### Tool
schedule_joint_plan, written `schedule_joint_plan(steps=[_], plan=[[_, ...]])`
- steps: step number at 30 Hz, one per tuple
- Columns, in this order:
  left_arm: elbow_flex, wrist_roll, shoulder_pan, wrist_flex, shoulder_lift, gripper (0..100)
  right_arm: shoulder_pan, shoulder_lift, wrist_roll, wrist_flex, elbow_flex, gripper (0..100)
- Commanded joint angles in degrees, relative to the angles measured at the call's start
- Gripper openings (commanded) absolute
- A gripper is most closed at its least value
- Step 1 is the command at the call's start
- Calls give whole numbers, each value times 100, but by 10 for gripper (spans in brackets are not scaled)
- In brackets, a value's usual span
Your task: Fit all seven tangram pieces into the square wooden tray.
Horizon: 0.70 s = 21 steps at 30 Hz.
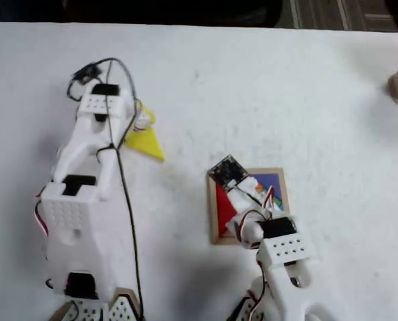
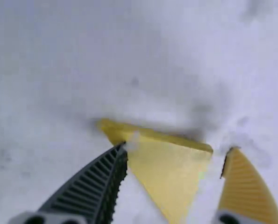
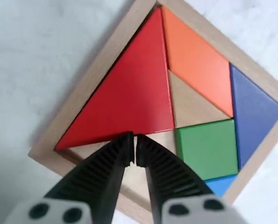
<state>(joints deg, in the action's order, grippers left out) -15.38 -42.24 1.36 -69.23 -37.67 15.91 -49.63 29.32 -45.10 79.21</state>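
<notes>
One tray (image 3: pixel 86 91), six pieces (image 3: pixel 129 88) (yellow one (image 2: pixel 169 172) outside), two arms (image 1: pixel 85 174)

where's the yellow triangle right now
High view: the yellow triangle lies on the table, left of the wooden tray, between the fingers of the open left gripper.

The high camera looks steeply down over the table (image 1: pixel 265 87), with the arm bases at its near edge. The left wrist camera sits low and close, looking past the left gripper (image 2: pixel 176 149) at a yellow triangle (image 2: pixel 169 172) (the high view shares that triangle (image 1: pixel 148 144)). The right wrist camera looks almost straight down past the right gripper (image 3: pixel 134 140), close over the tray (image 3: pixel 96 77); the high view shares this tray (image 1: pixel 213 214) too.
</notes>
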Motion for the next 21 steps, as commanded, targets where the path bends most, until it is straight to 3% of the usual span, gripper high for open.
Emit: schedule_joint_plan(steps=[1, 4, 9, 21], plan=[[-185, 440, -462, 97, -119, 343, 136, -154, 70, -48, 18, 18], [-413, 431, -374, -79, -171, 343, 136, -154, 79, -48, 18, 18], [-378, -308, -171, -141, -189, 343, 136, -136, 79, -48, 18, 18], [-185, 1829, -1007, -1363, -163, 343, 136, -127, 79, -48, 18, 18]])
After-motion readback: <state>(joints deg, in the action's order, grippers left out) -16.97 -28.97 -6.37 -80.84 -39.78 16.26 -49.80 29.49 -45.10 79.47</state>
